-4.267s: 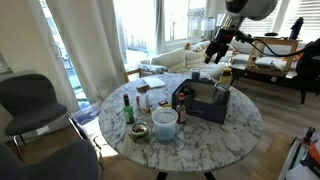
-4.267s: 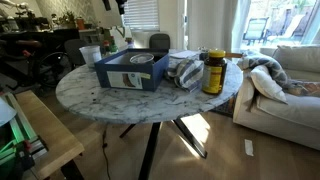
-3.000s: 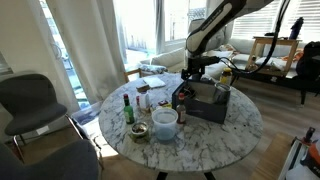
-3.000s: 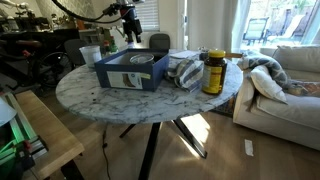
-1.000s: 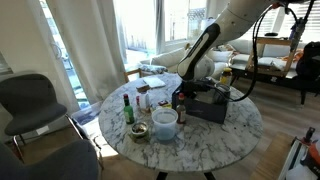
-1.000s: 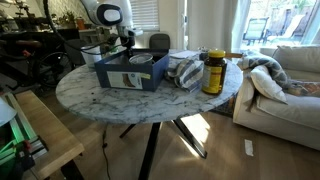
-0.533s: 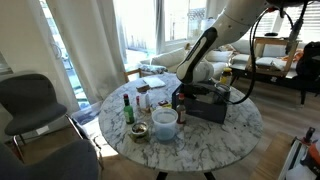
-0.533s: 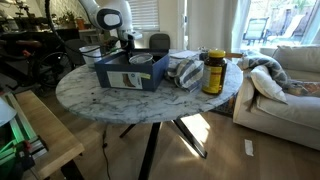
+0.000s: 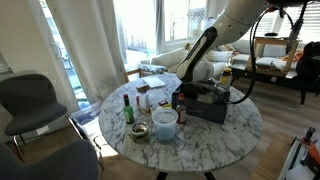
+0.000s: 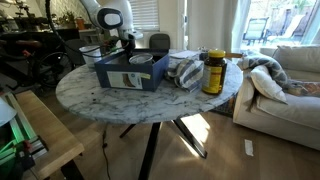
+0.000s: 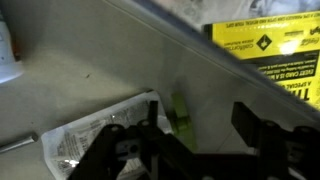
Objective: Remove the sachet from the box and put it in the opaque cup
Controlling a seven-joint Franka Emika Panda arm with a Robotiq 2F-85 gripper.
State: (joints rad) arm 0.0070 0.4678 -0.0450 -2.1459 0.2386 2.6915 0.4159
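- Sachet (image 11: 95, 135): in the wrist view a pale flat packet lies on the floor of the box (image 9: 207, 104). It is probably the sachet, though the picture is too blurred to be sure.
- Since four seconds ago the arm has swung from high above the bench (image 9: 215, 140) down to the box. Over the last half second it has hardly shifted.
- The hand (image 11: 195, 140) is low inside the box with its fingers partly open. One finger overlaps the packet's edge, but I cannot tell if it touches.
- A yellow-labelled pack (image 11: 270, 50) lies just outside the box, and a small green strip (image 11: 180, 112) lies between the fingers.
- The opaque cup (image 9: 165, 121) stands on the bench near the box, with a glass bowl (image 9: 139, 131) and a green bottle (image 9: 128, 108) next to it.
- A yellow jar (image 10: 213, 72) and a crumpled bag (image 10: 185, 72) sit on the bench on the box's other side.
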